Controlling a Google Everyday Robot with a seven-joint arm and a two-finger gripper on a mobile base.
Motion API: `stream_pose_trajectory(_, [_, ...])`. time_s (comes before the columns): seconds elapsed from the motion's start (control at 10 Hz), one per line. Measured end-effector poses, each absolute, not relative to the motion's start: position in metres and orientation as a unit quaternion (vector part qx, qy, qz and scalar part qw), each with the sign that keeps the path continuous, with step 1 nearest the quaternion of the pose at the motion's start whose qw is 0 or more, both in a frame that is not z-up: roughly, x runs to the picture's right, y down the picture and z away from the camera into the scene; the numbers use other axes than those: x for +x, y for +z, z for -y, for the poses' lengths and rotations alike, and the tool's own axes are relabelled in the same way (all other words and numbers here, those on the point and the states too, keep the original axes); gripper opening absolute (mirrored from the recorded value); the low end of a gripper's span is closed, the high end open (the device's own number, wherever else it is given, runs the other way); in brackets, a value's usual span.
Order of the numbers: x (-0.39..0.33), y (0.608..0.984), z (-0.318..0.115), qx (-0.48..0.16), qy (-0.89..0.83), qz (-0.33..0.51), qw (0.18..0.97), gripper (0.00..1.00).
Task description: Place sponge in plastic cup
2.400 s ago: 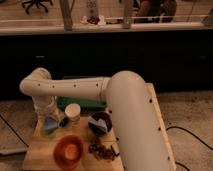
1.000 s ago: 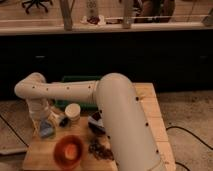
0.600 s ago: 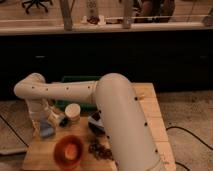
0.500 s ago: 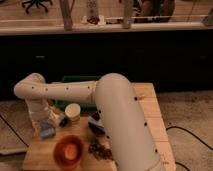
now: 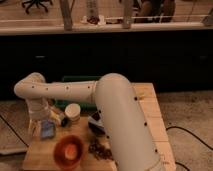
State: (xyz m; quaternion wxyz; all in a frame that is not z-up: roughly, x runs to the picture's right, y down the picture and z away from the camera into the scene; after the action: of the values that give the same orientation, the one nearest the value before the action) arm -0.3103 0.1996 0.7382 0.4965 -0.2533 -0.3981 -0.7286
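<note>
One pincer (image 5: 39, 123) at table (image 5: 150, 106) left edge, just beside sponge (image 5: 48, 130); grip state: open; orange bowl (image 5: 68, 150) near.

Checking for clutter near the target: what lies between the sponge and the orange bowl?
Only a bare strip of table shows between the sponge and the orange bowl in the camera view. The claw hangs just left of the sponge.

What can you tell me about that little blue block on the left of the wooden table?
The sponge is a small blue rectangular block, soft-looking, lying near the left side of the wooden table. The gripper hangs just above and left of it; they do not touch. The cream cup stands to its right, the orange bowl nearer the camera.
</note>
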Motion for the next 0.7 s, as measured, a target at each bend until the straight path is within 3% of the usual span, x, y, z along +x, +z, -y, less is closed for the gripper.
stream_pose_trajectory(0.7, [-0.3144,0.7358,-0.1898,-0.240,-0.733,0.403,0.493,0.80])
